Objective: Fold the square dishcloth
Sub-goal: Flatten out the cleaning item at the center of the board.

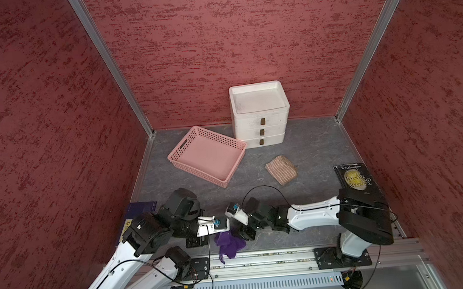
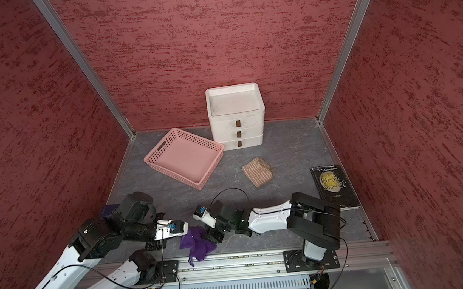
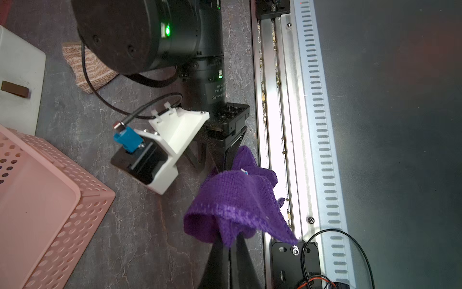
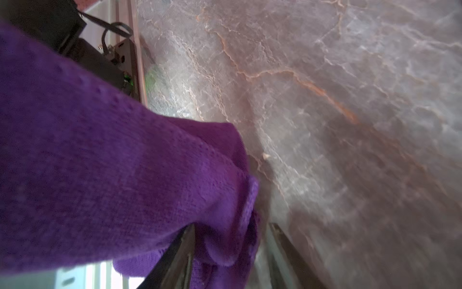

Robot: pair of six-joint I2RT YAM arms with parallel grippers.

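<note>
The purple knitted dishcloth (image 1: 229,244) hangs bunched between my two grippers near the table's front edge, one corner drooping over the metal rail. My left gripper (image 3: 231,240) is shut on a pinched fold of the dishcloth (image 3: 237,200). My right gripper (image 4: 231,226) reaches in from the opposite side. Its jaws stand apart, with a rolled edge of the dishcloth (image 4: 100,162) lying between them against one finger and a gap showing to the other finger. In both top views the grippers (image 1: 222,231) (image 1: 242,234) nearly meet above the cloth (image 2: 197,244).
A pink perforated basket (image 1: 180,149) sits at the middle left, with a white three-drawer unit (image 1: 260,114) behind it. A folded beige striped cloth (image 1: 281,169) lies mid-table. There is a dark book (image 1: 356,181) at the right and a metal rail (image 1: 263,259) along the front.
</note>
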